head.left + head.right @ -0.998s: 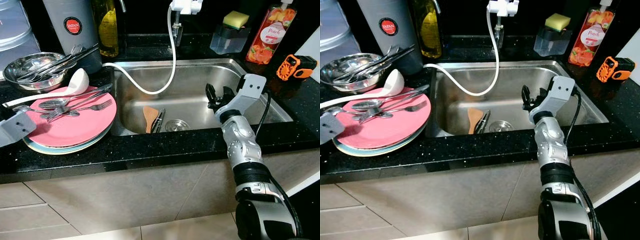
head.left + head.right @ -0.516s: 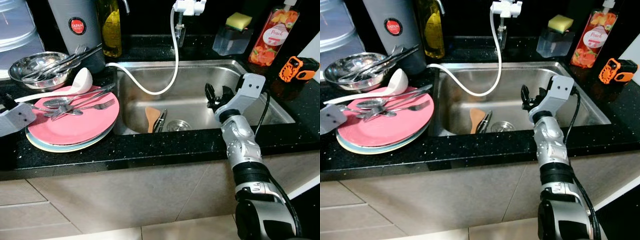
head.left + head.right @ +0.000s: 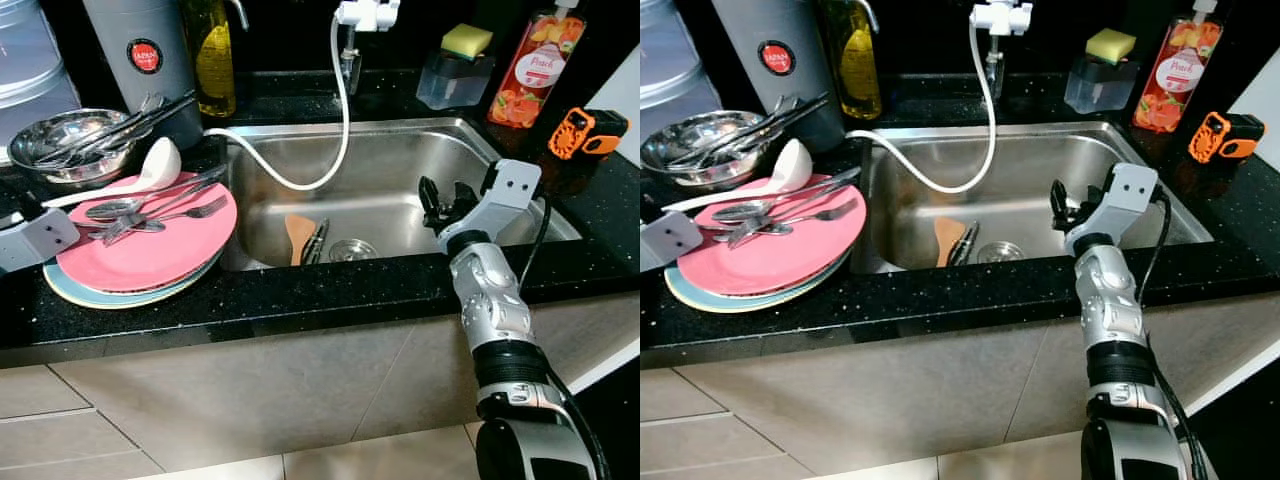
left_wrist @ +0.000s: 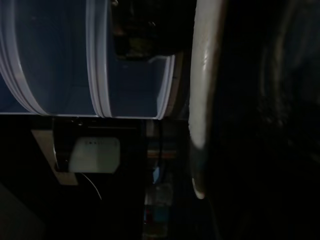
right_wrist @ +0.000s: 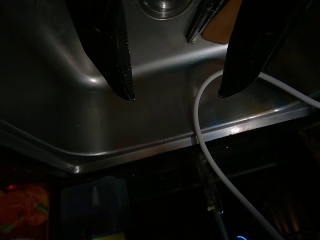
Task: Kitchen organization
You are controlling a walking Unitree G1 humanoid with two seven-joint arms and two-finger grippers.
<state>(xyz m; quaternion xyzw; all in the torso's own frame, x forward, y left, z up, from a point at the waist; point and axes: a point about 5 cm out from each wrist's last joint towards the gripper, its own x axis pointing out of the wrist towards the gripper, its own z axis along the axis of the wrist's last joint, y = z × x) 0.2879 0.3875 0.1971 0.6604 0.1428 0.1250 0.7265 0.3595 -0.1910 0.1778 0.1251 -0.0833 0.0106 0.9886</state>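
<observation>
Little of the tidying looks done; the right gripper (image 3: 437, 196) hangs over the sink (image 3: 400, 150) with its fingers (image 5: 112, 55) apart and nothing between them; beyond the fingertips, down on the basin floor, lie a wooden spatula (image 3: 299, 234) and a pair of tongs (image 3: 317, 240) beside the drain (image 3: 350, 248), none of them touched; the white hose (image 3: 325, 150) loops down from the tap (image 3: 357, 14) and passes close under one fingertip in the wrist view, though I can't say whether it touches.

Well off to the other side, the pink plate (image 3: 165, 245) sits on its stack with spoons and a fork (image 3: 150, 210) heaped on it, a ladle (image 3: 140, 172) across the rim, and a steel bowl (image 3: 60, 140) full of more cutlery behind; all that is left to sort, I'd judge, along with the things in the sink.

The left gripper (image 3: 35, 238) shows as a grey block at the frame edge by the plates; its fingers are cut off, so I cannot tell how they stand; its wrist view is mostly dark, a pale curved edge and a translucent tub being all I can make out.
</observation>
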